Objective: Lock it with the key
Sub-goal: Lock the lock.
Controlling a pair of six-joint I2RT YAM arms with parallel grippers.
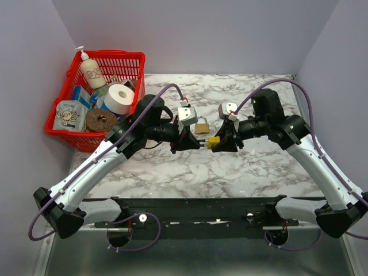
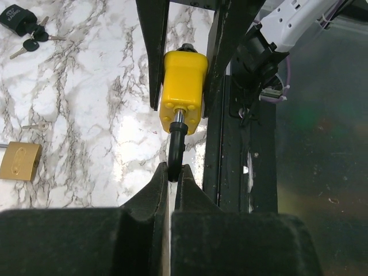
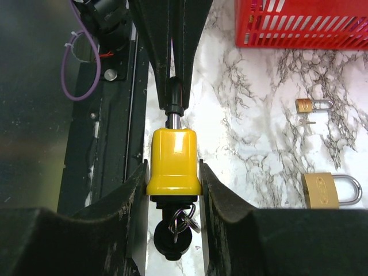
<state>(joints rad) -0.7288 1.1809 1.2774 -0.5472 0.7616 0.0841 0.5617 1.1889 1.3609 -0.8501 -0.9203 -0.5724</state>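
- No writing is reading clearly: the black padlock [image 2: 16, 16] is carrying pale lettering too small to make out, and the large brass padlock [image 3: 320, 191] is showing only an embossed oval.
- The right gripper [image 3: 172, 178] is clamping the yellow padlock [image 2: 183, 86] by its body, with the jaws part-closed to the body's width.
- The left gripper [image 2: 172, 175] is pinching the black shackle [image 2: 174, 150], its jaws nearly together.
- The key [image 3: 172, 238], black-headed with a ring, is sitting in the end of the yellow padlock opposite the shackle.
- In the top view, the two arms are holding the lock between them over the middle of the marble table [image 1: 259, 172].
- The large brass padlock is lying just beside it at 11 o'clock, and the red basket [image 1: 115, 53] is standing at 10 o'clock on the table's left edge.
- Bare marble is stretching from 3 to 6 o'clock.
- Four padlocks are showing: one yellow, one black with keys [image 2: 31, 40] beside it, one large brass and one small brass padlock [image 3: 305, 105].
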